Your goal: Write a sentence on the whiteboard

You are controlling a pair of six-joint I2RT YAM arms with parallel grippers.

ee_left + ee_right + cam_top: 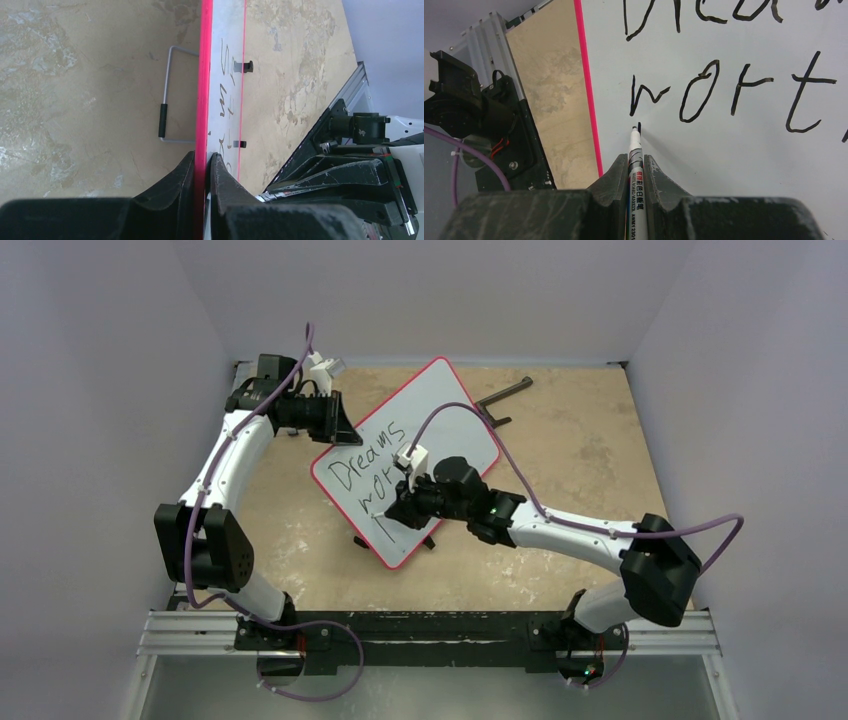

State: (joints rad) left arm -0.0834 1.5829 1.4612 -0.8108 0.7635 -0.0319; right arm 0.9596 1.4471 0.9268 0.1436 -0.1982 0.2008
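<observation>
- The whiteboard [440, 410] is propped at a tilt at the centre of the top view, above the tan surface [590, 450]. Its long sides run from upper right to lower left.
- The sentence [368, 472] is in black, with "Dreams" above "wort…" on the board's lower-left half. A short stroke sits below the "w".
- The left claw [202, 159] is pinched shut on the whiteboard's red rim, one finger on each face. In the top view it holds the board's upper-left edge.
- The right claw [636, 159] is closed around a white marker [635, 145]. The marker's tip is at the board just under the "w", beside that short stroke.
- A wire stand [167, 95] with a black sleeve lies on the surface beside the rim, left of centre in the left wrist view.
</observation>
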